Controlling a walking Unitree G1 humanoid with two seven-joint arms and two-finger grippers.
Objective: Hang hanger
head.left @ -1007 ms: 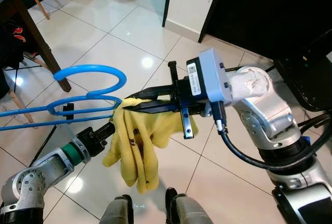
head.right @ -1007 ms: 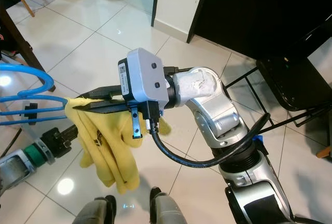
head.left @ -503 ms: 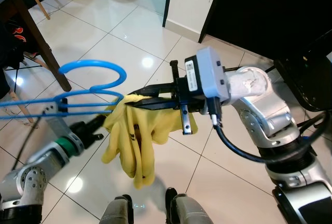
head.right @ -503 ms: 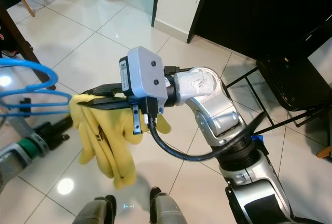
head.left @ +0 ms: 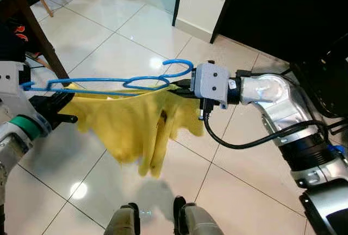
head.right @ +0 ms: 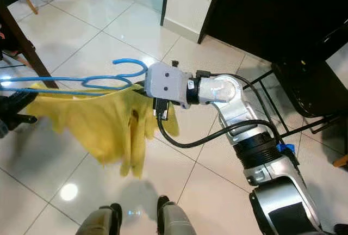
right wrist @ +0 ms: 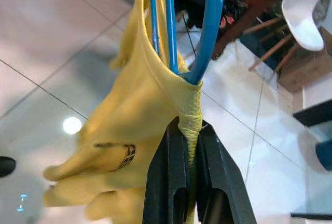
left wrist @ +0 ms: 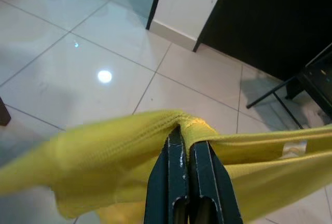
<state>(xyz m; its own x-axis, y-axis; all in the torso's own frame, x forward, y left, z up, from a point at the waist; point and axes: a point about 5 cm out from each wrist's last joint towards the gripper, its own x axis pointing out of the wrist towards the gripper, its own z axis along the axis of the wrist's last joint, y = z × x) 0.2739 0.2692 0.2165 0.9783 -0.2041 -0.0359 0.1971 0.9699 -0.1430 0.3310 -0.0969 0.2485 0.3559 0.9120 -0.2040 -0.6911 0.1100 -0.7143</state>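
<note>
A blue wire hanger (head.left: 109,85) lies level in the air between my two arms, its hook (head.left: 176,66) near my right wrist. A yellow garment (head.left: 136,123) is stretched wide under it and hangs down in the middle. My left gripper (head.left: 60,107) is shut on the garment's left edge (left wrist: 181,125). On the right, my right gripper (head.left: 182,89) is shut on the garment's neck seam (right wrist: 191,117), just where the hanger's blue wires (right wrist: 171,27) enter the cloth.
White tiled floor lies below. A dark wooden table leg (head.left: 43,39) stands at the left, and a black folding chair (head.right: 304,91) at the right. A dark cabinet (head.left: 283,12) and a white wall fill the back. My feet (head.left: 157,221) show at the bottom.
My left arm has pulled away to the left and the bunched garment is now spread wide. The hanger has swung level, with its hook now by my right gripper.
</note>
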